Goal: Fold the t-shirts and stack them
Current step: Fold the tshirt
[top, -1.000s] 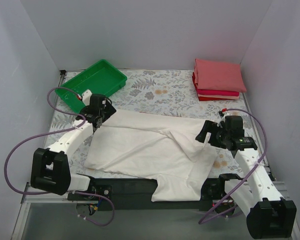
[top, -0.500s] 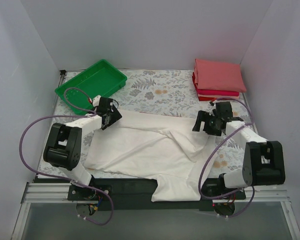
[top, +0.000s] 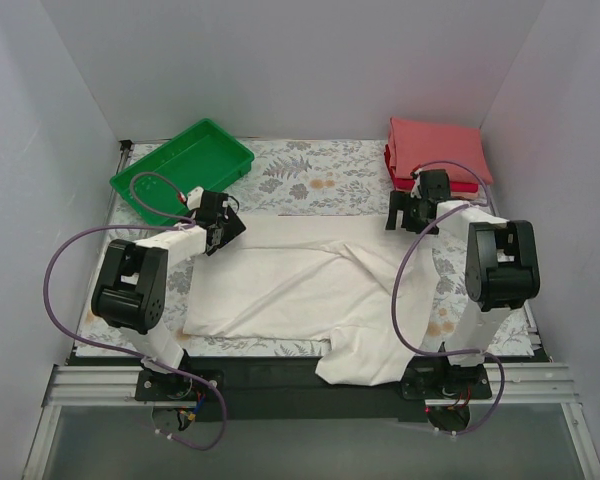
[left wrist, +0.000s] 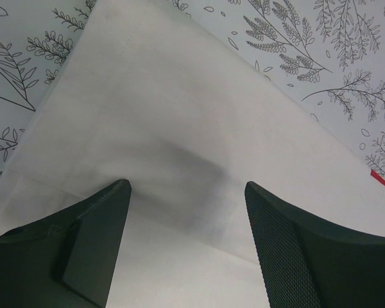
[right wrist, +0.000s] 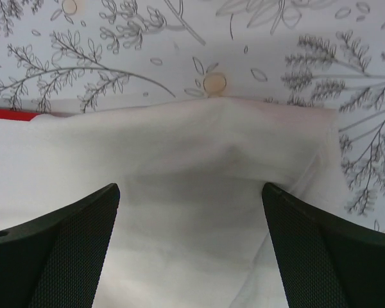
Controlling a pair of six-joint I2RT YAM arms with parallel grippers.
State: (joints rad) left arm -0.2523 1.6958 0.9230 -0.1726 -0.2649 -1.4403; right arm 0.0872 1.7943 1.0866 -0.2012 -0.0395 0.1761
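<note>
A white t-shirt (top: pixel 300 290) lies spread on the patterned table, plain side up, its near part hanging over the front edge. My left gripper (top: pixel 220 222) is open over its far left corner; in the left wrist view the gripper (left wrist: pixel 187 186) has white cloth (left wrist: pixel 167 115) between its spread fingers. My right gripper (top: pixel 405 212) is open over the far right corner, and its wrist view shows both fingers over the cloth, short of its far edge (right wrist: pixel 199 141). A stack of folded salmon-pink and red t-shirts (top: pixel 435 152) sits at the back right.
A green plastic tray (top: pixel 185 165) stands at the back left, close behind my left gripper. White walls enclose the table on three sides. The folded stack lies just behind my right gripper. A black rail (top: pixel 260 370) runs along the front edge.
The right arm has swung toward the back, the left one hardly at all. The white shirt has shifted back with the right arm and its far edge now lies straighter and flatter.
</note>
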